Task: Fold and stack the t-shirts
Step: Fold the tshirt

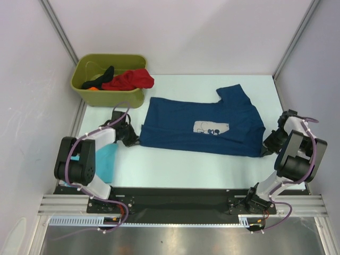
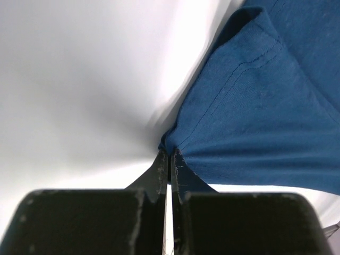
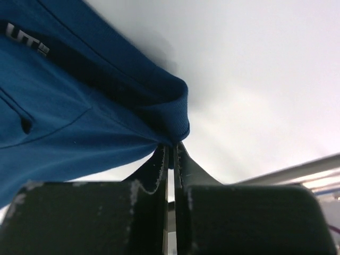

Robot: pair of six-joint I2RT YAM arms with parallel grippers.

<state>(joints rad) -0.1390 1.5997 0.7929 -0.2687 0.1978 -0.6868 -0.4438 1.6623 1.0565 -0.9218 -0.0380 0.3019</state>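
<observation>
A navy blue t-shirt point(image 1: 180, 122) with a grey-white chest print lies spread across the middle of the table, one sleeve pointing to the back. My left gripper point(image 1: 134, 139) is shut on the shirt's near left corner. In the left wrist view that gripper point(image 2: 170, 154) pinches the bunched hem of the navy cloth point(image 2: 265, 122). My right gripper point(image 1: 264, 147) is shut on the near right corner. The right wrist view shows its tips point(image 3: 171, 147) clamping a fold of the same shirt point(image 3: 69, 117). A light turquoise t-shirt point(image 1: 106, 159) lies folded under the left arm.
An olive-green bin point(image 1: 111, 98) stands at the back left, holding a red t-shirt point(image 1: 133, 79) and a black one point(image 1: 106, 74). Cage walls close in the table on the left, back and right. A black rail runs along the near edge.
</observation>
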